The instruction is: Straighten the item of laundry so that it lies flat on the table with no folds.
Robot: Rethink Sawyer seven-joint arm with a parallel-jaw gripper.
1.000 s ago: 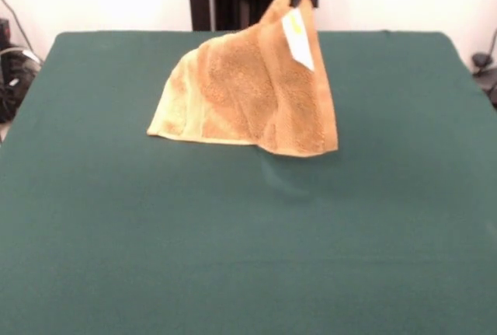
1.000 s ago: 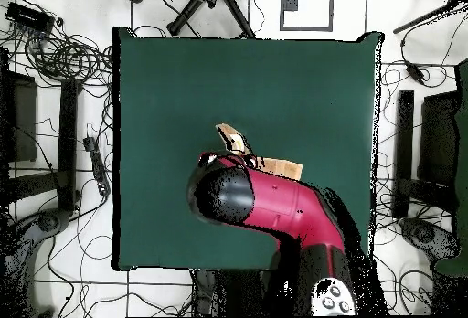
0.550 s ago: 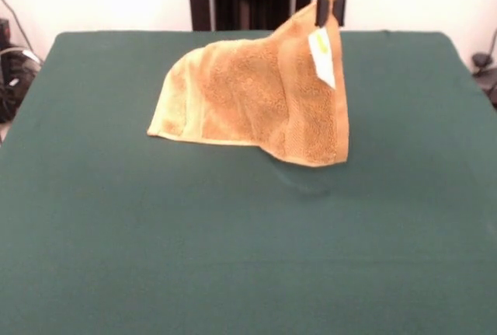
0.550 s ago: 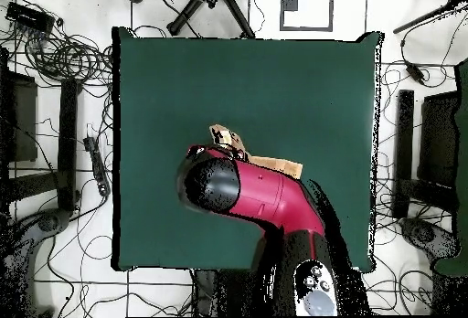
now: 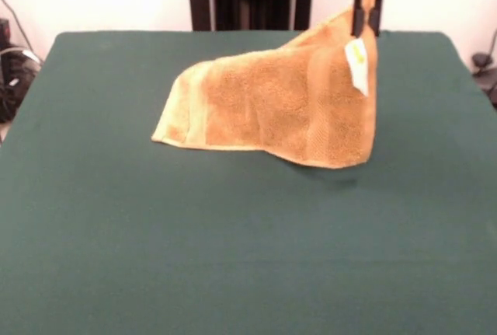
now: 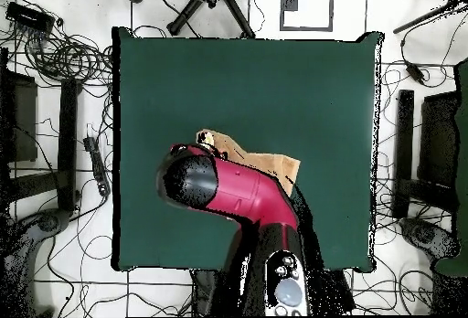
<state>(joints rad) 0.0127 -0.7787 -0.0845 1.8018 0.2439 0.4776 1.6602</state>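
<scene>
The orange-tan towel [image 5: 279, 106] is held up by one corner in the front view, and its left part rests on the green table [image 5: 233, 249]. My gripper [image 5: 365, 10] is shut on that raised corner at the upper right, just above the white-and-yellow tag [image 5: 358, 64]. The cloth hangs as a slanted sheet, its lower right edge close to the table. From overhead, the red arm [image 6: 239, 194] covers most of the towel [image 6: 274, 165], and the gripper itself is hidden beneath the arm.
The table top [image 6: 247, 77] spreads wide around the towel on all sides. Cables, chairs and equipment lie on the floor beyond the table edges in the overhead view.
My gripper has carried the held corner to the right in the front view. The towel has been drawn out wider and lower, and the fold under the raised corner has opened.
</scene>
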